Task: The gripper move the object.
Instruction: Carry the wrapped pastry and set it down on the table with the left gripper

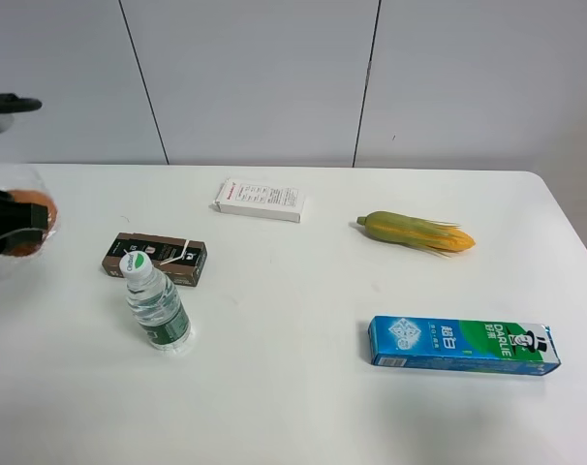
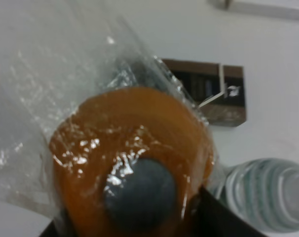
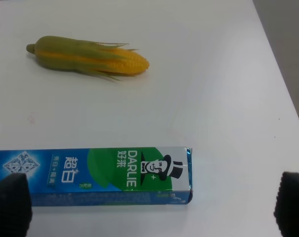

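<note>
At the far left of the exterior high view, my left gripper is shut on the object, a round orange puck with a grey centre in a clear plastic bag. The left wrist view shows the object close up, pinched between the dark fingers, with the bag bunched around it and the table below. My right gripper is open and empty. Its fingertips stand wide apart over the toothpaste box. The right arm is outside the exterior high view.
A water bottle stands next to a brown box just right of the left gripper. A white box lies at the back middle, a corn cob at the right, and a blue-green toothpaste box at the front right.
</note>
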Motion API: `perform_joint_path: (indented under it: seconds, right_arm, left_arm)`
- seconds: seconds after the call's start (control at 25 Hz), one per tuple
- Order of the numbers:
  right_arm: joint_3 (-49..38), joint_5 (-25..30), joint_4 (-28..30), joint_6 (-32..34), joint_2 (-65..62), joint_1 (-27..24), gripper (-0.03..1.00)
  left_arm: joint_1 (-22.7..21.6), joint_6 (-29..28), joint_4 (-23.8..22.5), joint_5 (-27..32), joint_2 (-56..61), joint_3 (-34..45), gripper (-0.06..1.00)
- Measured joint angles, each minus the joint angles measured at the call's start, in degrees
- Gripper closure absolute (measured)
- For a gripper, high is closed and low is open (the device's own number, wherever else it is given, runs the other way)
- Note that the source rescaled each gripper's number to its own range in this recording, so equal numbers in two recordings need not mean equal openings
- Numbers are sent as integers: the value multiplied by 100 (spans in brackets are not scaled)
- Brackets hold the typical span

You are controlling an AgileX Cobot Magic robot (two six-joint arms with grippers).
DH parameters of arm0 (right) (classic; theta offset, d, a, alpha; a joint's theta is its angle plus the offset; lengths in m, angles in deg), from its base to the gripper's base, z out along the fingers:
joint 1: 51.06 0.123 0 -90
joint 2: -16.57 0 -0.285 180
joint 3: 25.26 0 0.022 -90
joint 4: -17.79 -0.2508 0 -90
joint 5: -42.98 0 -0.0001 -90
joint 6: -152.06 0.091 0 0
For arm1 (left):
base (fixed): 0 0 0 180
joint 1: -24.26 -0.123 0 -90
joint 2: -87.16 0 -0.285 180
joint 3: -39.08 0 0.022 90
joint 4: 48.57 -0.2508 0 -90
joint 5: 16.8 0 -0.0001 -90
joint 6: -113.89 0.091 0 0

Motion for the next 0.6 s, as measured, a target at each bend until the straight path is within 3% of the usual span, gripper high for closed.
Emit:
perform_joint_path:
  seconds: [0.16,0.36,0.6]
  right_arm:
    - [0,0,0,0,0,0,-3]
    - [0,0,0,0,0,0,-3]
    - [0,0,0,0,0,0,-3]
  left_arm:
    - [-410,-252,215,-368,-33,676,94]
    - [-448,-407,656,-1548,-364,1452,94]
    - [-459,-417,791,-2207,-1076,1954,94]
